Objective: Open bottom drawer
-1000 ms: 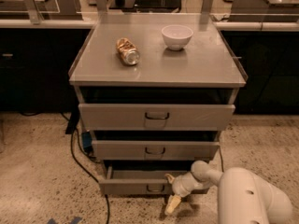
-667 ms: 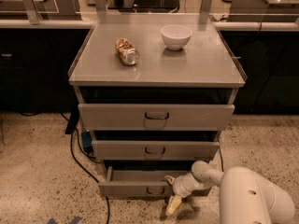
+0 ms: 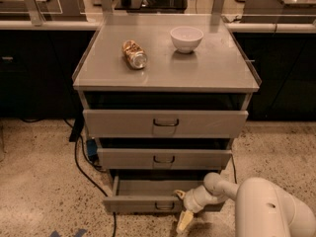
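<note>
The bottom drawer (image 3: 143, 202), the lowest grey front of the cabinet, stands pulled out, its plain grey tray (image 3: 148, 187) showing behind the front. Its small dark pull handle (image 3: 164, 206) sits at the middle of the front. My gripper (image 3: 181, 209) is at the drawer's right part, just right of the handle, with one pale finger (image 3: 184, 221) hanging below the front and another tip at the front's top edge. The white arm (image 3: 266, 211) reaches in from the lower right.
The middle drawer (image 3: 164, 158) and top drawer (image 3: 165, 123) are slightly out. On the cabinet top (image 3: 168, 63) lie a crushed can (image 3: 134, 54) and a white bowl (image 3: 186, 38). A black cable (image 3: 86, 174) runs over the speckled floor at the left.
The bottom drawer has slid a little further out toward the camera, with my gripper staying at its front by the handle.
</note>
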`<act>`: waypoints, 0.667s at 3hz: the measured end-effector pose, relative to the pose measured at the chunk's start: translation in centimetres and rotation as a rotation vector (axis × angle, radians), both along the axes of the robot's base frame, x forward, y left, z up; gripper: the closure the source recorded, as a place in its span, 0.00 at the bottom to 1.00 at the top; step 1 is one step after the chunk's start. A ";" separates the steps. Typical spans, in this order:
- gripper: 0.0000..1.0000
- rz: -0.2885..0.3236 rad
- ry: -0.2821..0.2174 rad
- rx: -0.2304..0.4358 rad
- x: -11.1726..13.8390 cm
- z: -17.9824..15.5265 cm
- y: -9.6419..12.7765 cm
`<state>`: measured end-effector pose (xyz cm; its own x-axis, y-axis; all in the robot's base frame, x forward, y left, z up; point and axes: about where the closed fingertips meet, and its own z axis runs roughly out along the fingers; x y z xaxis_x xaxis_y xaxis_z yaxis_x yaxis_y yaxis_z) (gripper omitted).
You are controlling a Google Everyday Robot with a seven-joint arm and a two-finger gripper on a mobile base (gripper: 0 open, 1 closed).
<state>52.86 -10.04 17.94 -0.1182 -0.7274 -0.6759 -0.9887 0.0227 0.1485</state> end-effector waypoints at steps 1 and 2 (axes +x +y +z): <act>0.00 0.022 0.015 0.006 -1.6 -0.1 0.3; 0.00 0.008 0.072 0.031 -7.2 0.9 -0.3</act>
<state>45.68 -10.29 18.82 -0.1613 -0.7073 -0.6882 -0.9756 0.0088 0.2196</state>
